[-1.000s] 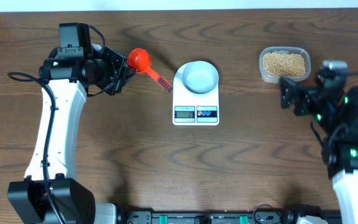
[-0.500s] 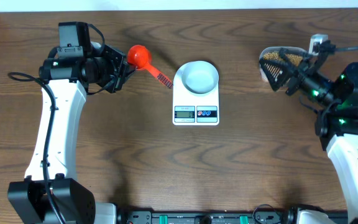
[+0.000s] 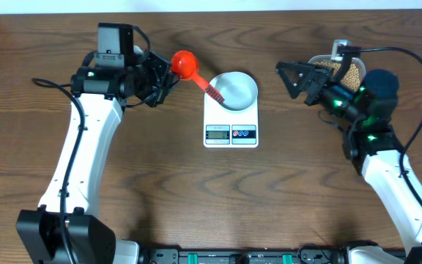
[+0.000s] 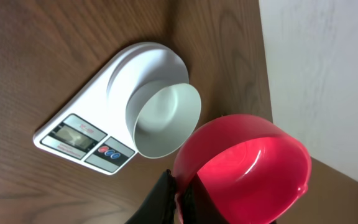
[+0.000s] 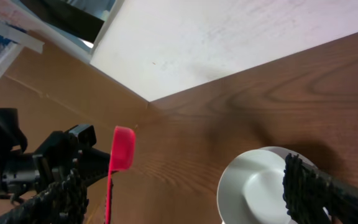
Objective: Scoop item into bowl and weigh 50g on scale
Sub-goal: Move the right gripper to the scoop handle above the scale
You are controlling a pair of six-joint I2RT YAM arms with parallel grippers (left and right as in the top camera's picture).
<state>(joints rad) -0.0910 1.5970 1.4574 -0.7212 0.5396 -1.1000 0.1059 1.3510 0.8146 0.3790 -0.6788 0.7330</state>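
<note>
My left gripper (image 3: 160,81) is shut on a red scoop (image 3: 184,64) at its cup end. The scoop's handle reaches right over the left rim of the pale bowl (image 3: 238,89). The bowl is empty and stands on the white scale (image 3: 231,133). In the left wrist view the empty scoop (image 4: 247,168) is held above the table beside the bowl (image 4: 166,121) and the scale (image 4: 79,137). My right gripper (image 3: 293,79) is open and empty, raised just right of the bowl. The beans (image 3: 349,71) lie in a clear tub, partly hidden behind my right arm.
The right wrist view shows the bowl (image 5: 260,193) between my open fingers (image 5: 67,193), with the red scoop (image 5: 122,149) and left arm beyond. A pale wall runs behind the table's far edge (image 5: 229,81).
My left arm has carried the scoop to the right, so its handle now lies over the bowl's rim. My right gripper has swung up and left, from by the tub to beside the bowl.
</note>
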